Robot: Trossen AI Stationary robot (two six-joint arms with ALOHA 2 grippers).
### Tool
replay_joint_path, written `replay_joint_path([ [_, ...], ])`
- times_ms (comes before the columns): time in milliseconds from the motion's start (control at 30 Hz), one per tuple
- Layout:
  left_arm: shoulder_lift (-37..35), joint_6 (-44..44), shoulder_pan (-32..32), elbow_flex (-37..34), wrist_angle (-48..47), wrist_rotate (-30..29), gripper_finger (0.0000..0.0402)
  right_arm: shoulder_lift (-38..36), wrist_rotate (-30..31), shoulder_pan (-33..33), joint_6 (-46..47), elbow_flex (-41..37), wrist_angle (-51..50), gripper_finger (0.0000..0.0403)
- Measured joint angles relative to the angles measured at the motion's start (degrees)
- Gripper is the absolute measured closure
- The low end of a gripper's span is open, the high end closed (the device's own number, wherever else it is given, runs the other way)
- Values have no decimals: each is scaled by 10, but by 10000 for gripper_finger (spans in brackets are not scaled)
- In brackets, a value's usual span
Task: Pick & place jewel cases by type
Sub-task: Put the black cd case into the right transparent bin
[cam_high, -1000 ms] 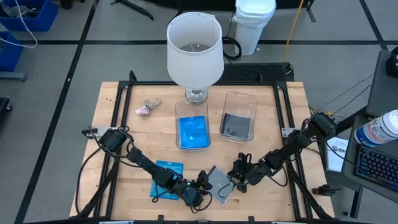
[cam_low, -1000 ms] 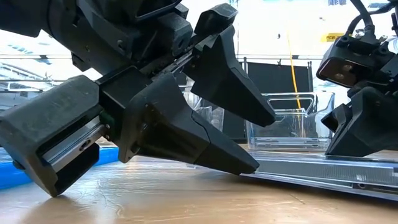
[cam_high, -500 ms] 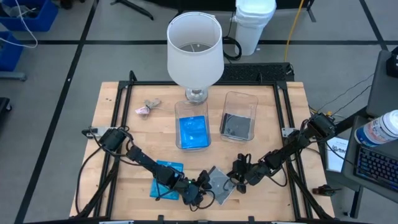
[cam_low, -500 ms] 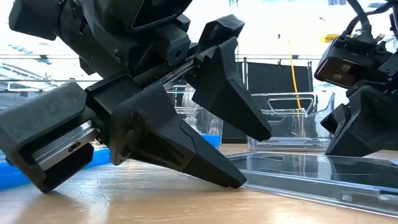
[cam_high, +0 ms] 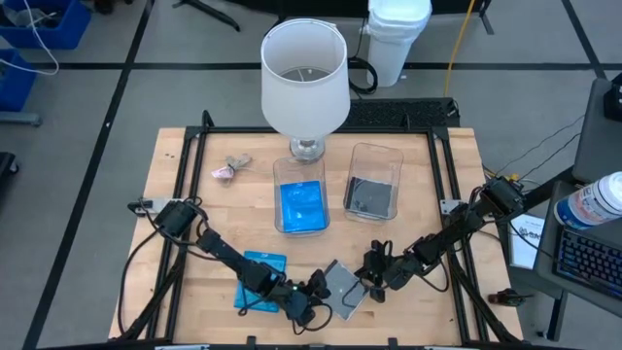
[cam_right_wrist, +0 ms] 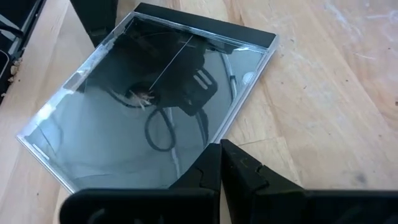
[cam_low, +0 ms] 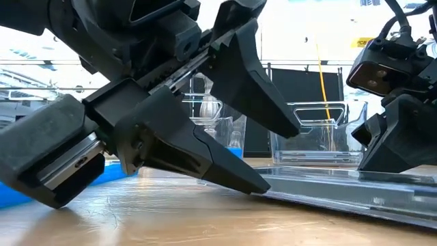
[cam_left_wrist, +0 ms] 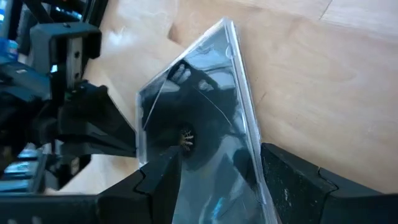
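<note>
A smoky grey jewel case [cam_high: 342,284] with a dark spine lies flat on the wooden table near its front edge, between my two grippers. My left gripper [cam_high: 317,293] is open and rolled, one finger low and one high, astride the case's left corner [cam_left_wrist: 205,155]. My right gripper [cam_high: 368,279] is shut at the case's right edge. A blue jewel case [cam_high: 260,264] lies on the table under my left arm. Farther back stand two clear tubs, one [cam_high: 300,199] holding a blue case, the other [cam_high: 372,190] a grey one. My left gripper's lower fingertip [cam_low: 259,186] meets the grey case's near-left edge at table level, coming slanting down from the table's left. The upper finger [cam_low: 273,113] stands above the case; whether it touches, I cannot tell. The case lies on the table. My right gripper rests its shut fingertips [cam_right_wrist: 219,152] on the grey case's edge [cam_right_wrist: 233,127], toward the corner away from the dark spine. The fingers slant down from the table's right. The case lies flat on the table.
A white-shaded lamp [cam_high: 304,73] stands at the table's far middle, behind the tubs. A small pinkish-grey lump [cam_high: 229,167] lies at the far left. A black frame [cam_high: 190,175] runs round the table. Bare wood shows between the tubs and the grippers.
My left gripper has rolled about its own line, its upper finger rising, while staying in place. The grey case tipped up for a moment, showing its top face in the low view, and lies flat again.
</note>
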Motion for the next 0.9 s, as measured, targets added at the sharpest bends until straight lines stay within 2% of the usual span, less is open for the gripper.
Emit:
replay_joint_path([
  [233,0,45,-1,0,4,-15,181,0,-2,0,2,0,-1,399],
  [433,0,38,-1,0,2,-16,181,0,0,0,-3,0,-1,399],
  [700,0,30,-2,0,0,-16,186,-15,1,0,-56,-1,-5,398],
  [900,0,9,-2,0,-2,-21,191,-70,-10,3,-96,-3,-46,362],
])
